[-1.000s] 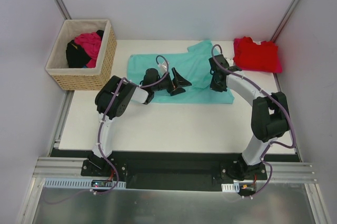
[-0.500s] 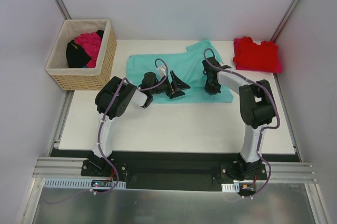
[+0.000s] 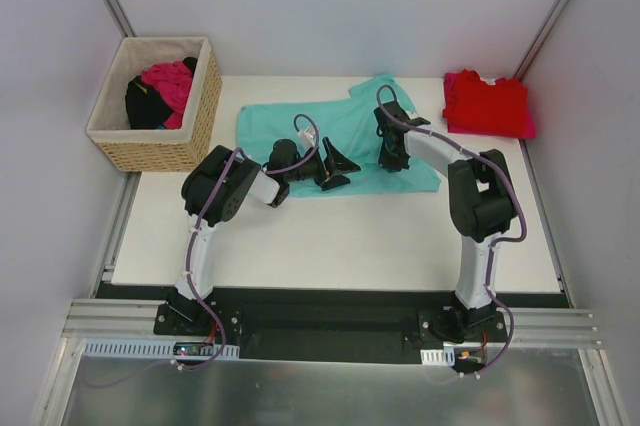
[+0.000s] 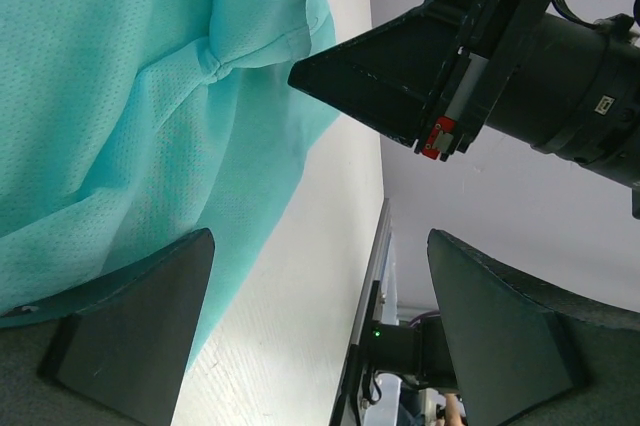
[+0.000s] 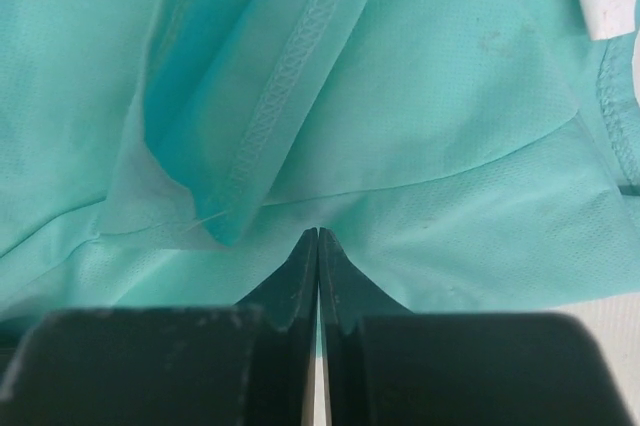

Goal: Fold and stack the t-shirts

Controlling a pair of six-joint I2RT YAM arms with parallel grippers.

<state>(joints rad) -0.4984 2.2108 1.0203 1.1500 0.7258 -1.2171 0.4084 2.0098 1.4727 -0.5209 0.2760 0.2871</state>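
Observation:
A teal t-shirt (image 3: 320, 131) lies spread and rumpled across the back of the white table (image 3: 330, 236). My right gripper (image 3: 388, 161) is shut, its tips pressing on this teal cloth (image 5: 430, 96) near the shirt's right side. The right wrist view shows the right gripper (image 5: 317, 234) with its jaws pressed together on the fabric. My left gripper (image 3: 345, 168) hovers open over the shirt's near edge, and the left wrist view shows the left gripper (image 4: 320, 246) with nothing between its fingers. A folded red t-shirt (image 3: 488, 104) rests at the back right corner.
A wicker basket (image 3: 200, 111) at the back left holds pink cloth (image 3: 168, 81) and black cloth (image 3: 143, 104). Grey walls close in on both sides. A black and metal rail (image 3: 330, 321) carries the arm bases at the near edge.
My right gripper has moved left, still shut, and the teal t-shirt has slid left with it. The left gripper has drawn back slightly and stays open.

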